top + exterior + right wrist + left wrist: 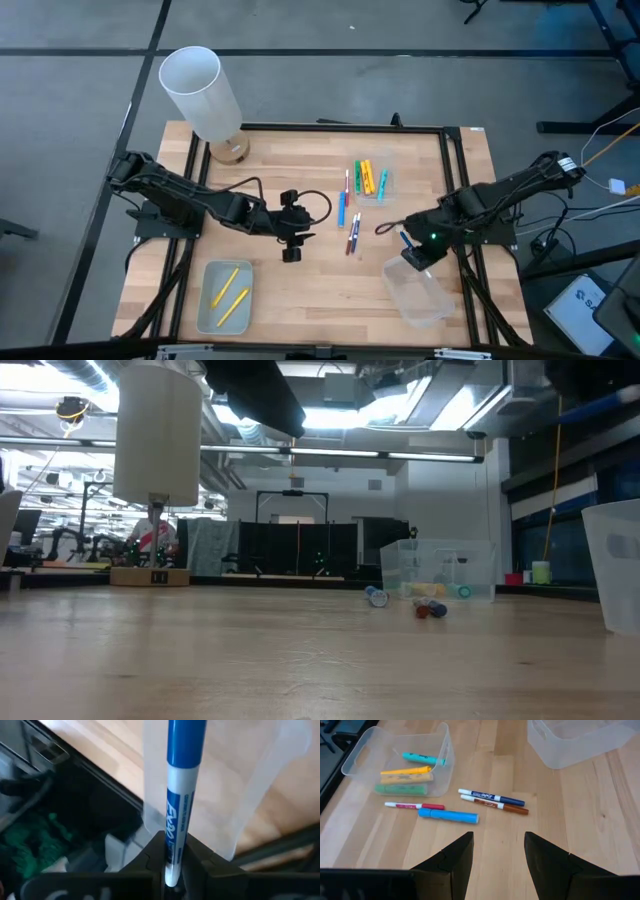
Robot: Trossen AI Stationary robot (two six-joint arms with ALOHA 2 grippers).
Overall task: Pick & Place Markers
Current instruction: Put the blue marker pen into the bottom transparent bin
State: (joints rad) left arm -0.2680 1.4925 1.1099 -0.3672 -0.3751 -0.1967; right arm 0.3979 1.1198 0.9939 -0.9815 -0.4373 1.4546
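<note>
Markers lie mid-table (352, 222); one blue marker (181, 795) is clamped in the right gripper's (172, 857) fingers above the clear tray (418, 292). Placing is in hand: next, lower and release. Left gripper (497, 852) waits, fingers apart.

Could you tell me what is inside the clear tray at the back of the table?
The clear tray holds a teal marker, a yellow marker and a green marker. A pale marker between them is partly covered, so its colour is unclear.
</note>
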